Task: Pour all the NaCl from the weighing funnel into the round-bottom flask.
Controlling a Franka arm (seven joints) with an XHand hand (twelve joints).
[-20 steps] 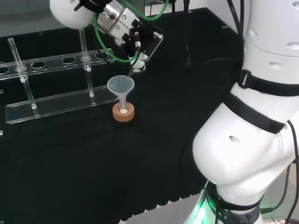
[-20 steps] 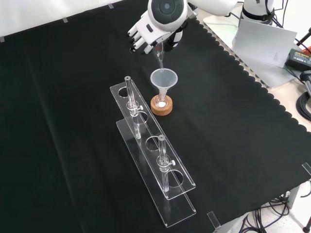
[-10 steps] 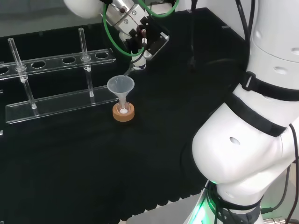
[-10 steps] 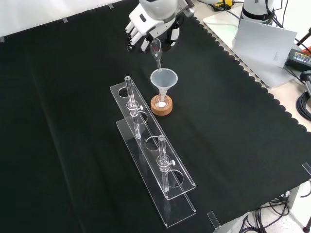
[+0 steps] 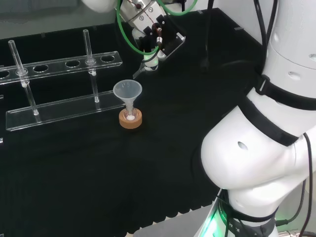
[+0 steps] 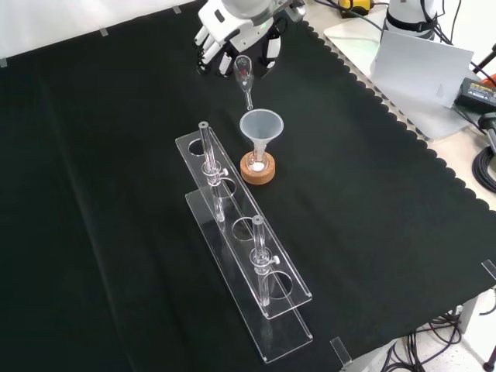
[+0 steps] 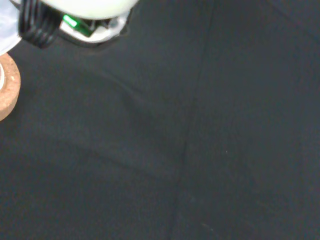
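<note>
Hand: I see my hand (image 6: 232,31) at the top of the front view, fingers curled round the weighing funnel (image 6: 243,74), so it is gripping that.
Weighing funnel: tilted, spout end down, its long axis slanting from the hand toward the plastic funnel (image 6: 261,124); the tip hangs above and just outside the funnel's rim, not touching.
Flask: I take the round-bottom flask (image 5: 130,117) to sit in the cork ring (image 6: 257,168) under the plastic funnel, with something white at the bottom, on the tabletop (image 6: 372,217).
Key relation: in the head view the funnel mouth lies below and to the left of my hand (image 5: 158,37); in the front view it lies nearer the camera.
Contents: I cannot tell whether any NaCl is left in the weighing funnel.
Rack: the clear tube rack (image 6: 240,256) stands beside the flask, apart from it.
Writing: none I can read.
</note>
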